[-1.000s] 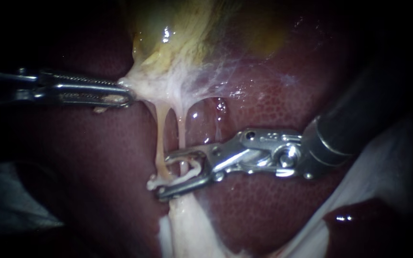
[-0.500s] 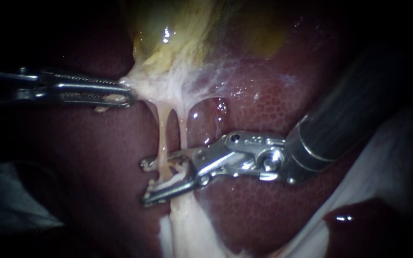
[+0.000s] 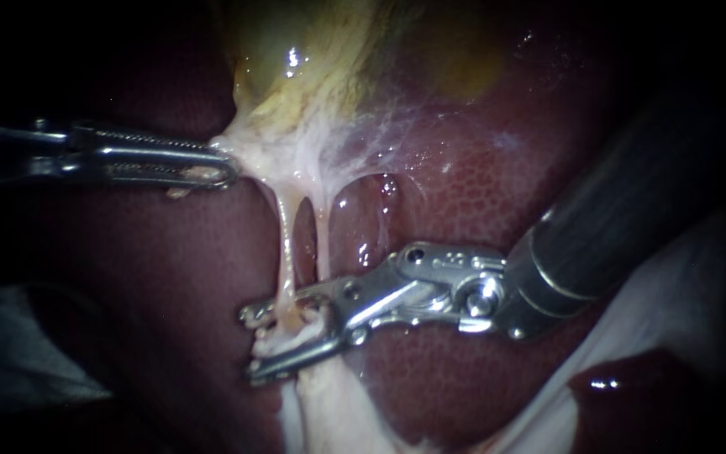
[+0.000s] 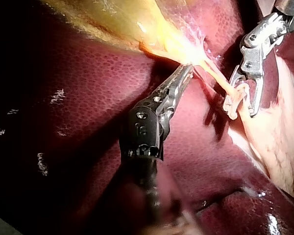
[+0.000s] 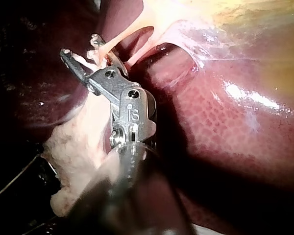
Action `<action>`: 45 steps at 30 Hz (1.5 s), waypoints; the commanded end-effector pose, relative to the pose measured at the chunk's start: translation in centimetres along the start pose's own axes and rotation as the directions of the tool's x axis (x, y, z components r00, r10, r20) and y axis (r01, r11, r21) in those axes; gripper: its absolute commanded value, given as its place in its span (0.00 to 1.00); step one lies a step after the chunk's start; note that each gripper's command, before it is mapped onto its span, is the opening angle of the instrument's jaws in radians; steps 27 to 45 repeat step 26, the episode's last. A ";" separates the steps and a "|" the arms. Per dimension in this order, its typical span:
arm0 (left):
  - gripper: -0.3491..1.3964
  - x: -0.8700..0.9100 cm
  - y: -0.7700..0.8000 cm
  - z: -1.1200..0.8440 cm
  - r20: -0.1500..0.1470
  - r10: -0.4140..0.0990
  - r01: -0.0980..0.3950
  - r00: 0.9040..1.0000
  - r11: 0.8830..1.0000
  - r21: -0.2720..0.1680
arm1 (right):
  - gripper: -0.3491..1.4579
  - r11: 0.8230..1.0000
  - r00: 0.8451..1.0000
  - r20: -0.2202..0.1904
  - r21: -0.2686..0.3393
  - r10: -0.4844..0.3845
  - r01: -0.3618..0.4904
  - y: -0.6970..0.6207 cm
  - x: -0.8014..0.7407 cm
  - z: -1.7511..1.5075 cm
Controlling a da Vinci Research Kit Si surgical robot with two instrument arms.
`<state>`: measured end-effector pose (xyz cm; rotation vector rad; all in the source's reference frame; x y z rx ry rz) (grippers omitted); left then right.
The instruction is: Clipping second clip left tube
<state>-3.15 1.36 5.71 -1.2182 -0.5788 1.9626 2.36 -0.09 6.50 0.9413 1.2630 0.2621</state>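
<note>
- The left instrument (image 3: 222,172) was seen entering from the left edge at mid-height. Its jaws were pressed together on pale tissue (image 3: 254,151) at the lower end of the gallbladder (image 3: 313,59), left of centre.
- Two thin tubes were seen running down from that tissue at the frame's centre: the left tube (image 3: 285,244) and, just beside it, the right tube (image 3: 323,244). The dark red liver (image 3: 481,202) was seen behind them.
- The right instrument (image 3: 254,345) was seen coming in from the right. Its jaws were spread below centre, with the lower end of the left tube between them.
- A white clip (image 3: 279,339) was seen between those jaws, against the left tube. Whether both jaws touched it could not be told.
- Fatty tissue (image 3: 329,412) was seen under the jaws, at the bottom edge.
</note>
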 end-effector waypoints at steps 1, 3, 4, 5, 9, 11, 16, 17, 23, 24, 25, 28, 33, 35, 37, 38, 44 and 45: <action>0.00 0.00 0.00 0.00 0.000 0.000 0.000 1.000 1.000 0.000 | 0.21 1.000 1.000 -0.001 -0.001 0.001 -0.001 0.00 0.01 -0.01; 0.00 0.00 0.00 0.01 0.000 0.000 0.000 1.000 1.000 0.000 | 0.16 1.000 1.000 -0.001 0.001 0.001 -0.001 -0.01 0.02 -0.04; 0.00 0.00 0.00 0.01 0.000 0.000 0.000 1.000 1.000 0.000 | 0.14 1.000 1.000 -0.001 0.001 0.002 -0.002 -0.01 0.02 -0.04; 0.00 0.00 0.00 0.01 0.000 0.000 0.000 1.000 1.000 0.001 | 0.12 1.000 1.000 -0.001 0.002 0.002 -0.002 -0.02 0.02 -0.05; 0.00 0.00 0.00 0.02 0.000 0.000 0.000 1.000 1.000 0.001 | 0.00 1.000 1.000 -0.001 0.007 0.014 -0.014 -0.02 0.02 -0.07; 0.00 0.00 0.00 0.02 0.000 0.000 0.000 1.000 1.000 0.001 | 0.00 0.999 1.000 -0.001 0.014 0.031 -0.031 -0.03 0.02 -0.07; 0.00 0.00 0.00 0.02 0.000 0.000 0.000 1.000 1.000 0.001 | 0.00 0.999 0.999 -0.001 0.017 0.042 -0.042 -0.02 0.02 -0.08; 0.00 0.00 0.00 0.02 0.000 0.000 0.000 1.000 1.000 0.001 | 0.00 0.999 0.999 -0.001 0.017 0.042 -0.042 -0.02 0.02 -0.08; 0.00 0.01 -0.01 0.03 0.000 0.000 0.000 1.000 1.000 0.001 | 0.00 0.999 0.999 0.000 0.019 0.041 -0.041 -0.01 0.02 -0.09; 0.00 0.01 -0.01 0.03 0.000 0.000 0.000 1.000 1.000 0.001 | 0.00 0.999 0.999 0.000 0.020 0.041 -0.041 -0.01 0.02 -0.09; 0.00 0.01 -0.01 0.03 0.000 0.000 0.000 1.000 1.000 0.001 | 0.00 0.999 0.999 0.000 0.020 0.041 -0.041 -0.01 0.02 -0.09; 0.00 0.01 -0.01 0.03 0.000 0.000 0.000 1.000 1.000 0.001 | 0.00 0.999 0.999 0.000 0.021 0.041 -0.041 -0.01 0.01 -0.09; 0.00 0.01 -0.01 0.03 0.000 0.000 0.000 1.000 1.000 0.001 | 0.00 0.999 0.999 0.000 0.021 0.041 -0.041 -0.01 0.01 -0.09; 0.00 0.01 -0.01 0.03 0.000 0.000 0.000 1.000 1.000 0.001 | 0.00 0.999 0.999 0.000 0.021 0.041 -0.041 -0.01 0.01 -0.09; 0.00 0.01 -0.01 0.03 0.000 0.000 0.000 1.000 1.000 0.001 | 0.00 0.999 0.999 0.000 0.021 0.041 -0.041 -0.01 0.01 -0.09; 0.00 0.01 -0.01 0.03 0.000 0.000 0.000 1.000 1.000 0.001 | 0.00 0.999 0.999 0.000 0.021 0.041 -0.041 -0.01 0.01 -0.09; 0.00 0.01 -0.01 0.03 0.000 0.000 0.000 1.000 1.000 0.001 | 0.00 0.999 0.999 0.000 0.021 0.041 -0.041 -0.01 0.01 -0.09; 0.00 0.01 -0.01 0.03 0.000 0.000 0.000 1.000 1.000 0.001 | 0.00 0.999 0.999 0.000 0.021 0.041 -0.041 -0.01 0.01 -0.09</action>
